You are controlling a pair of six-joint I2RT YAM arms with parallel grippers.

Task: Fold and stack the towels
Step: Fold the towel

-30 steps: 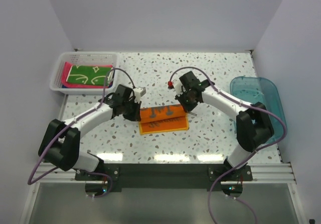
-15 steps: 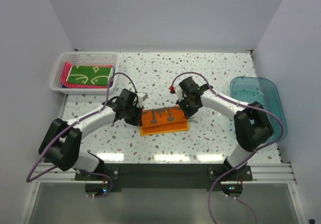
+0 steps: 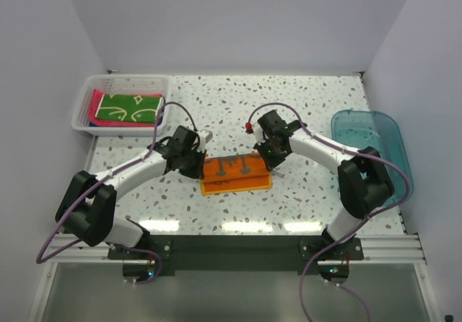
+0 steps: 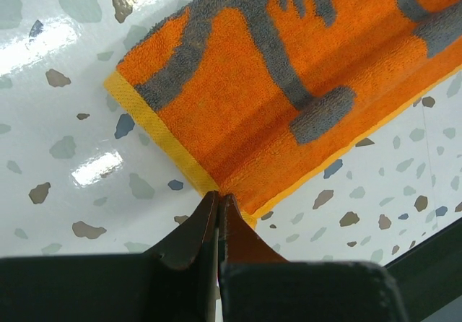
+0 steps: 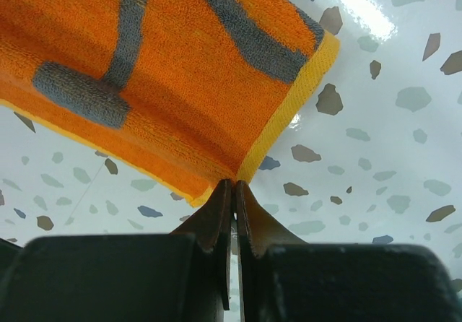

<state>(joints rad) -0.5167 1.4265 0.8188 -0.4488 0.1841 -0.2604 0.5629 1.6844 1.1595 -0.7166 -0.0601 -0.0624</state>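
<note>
An orange towel [image 3: 236,175] with grey lettering and yellow trim lies half folded at the table's middle. My left gripper [image 3: 200,164] is shut on its left corner. My right gripper [image 3: 270,162] is shut on its right corner. In the left wrist view the towel [image 4: 274,84] rises from the pinched jaws of the left gripper [image 4: 218,196], its top layer lifted over a lower one. In the right wrist view the right gripper [image 5: 234,183] pinches the towel [image 5: 166,69] in the same way. A green patterned towel [image 3: 130,107] lies on a pink towel [image 3: 94,105] in the basket.
The white slotted basket [image 3: 79,117] stands at the back left. A clear blue plastic tub [image 3: 372,145] sits at the right edge. White walls close in the speckled table [image 3: 310,199] on three sides.
Both grippers have drawn the towel's held edge a little toward the near side. Over the last half second they have hardly moved.
</note>
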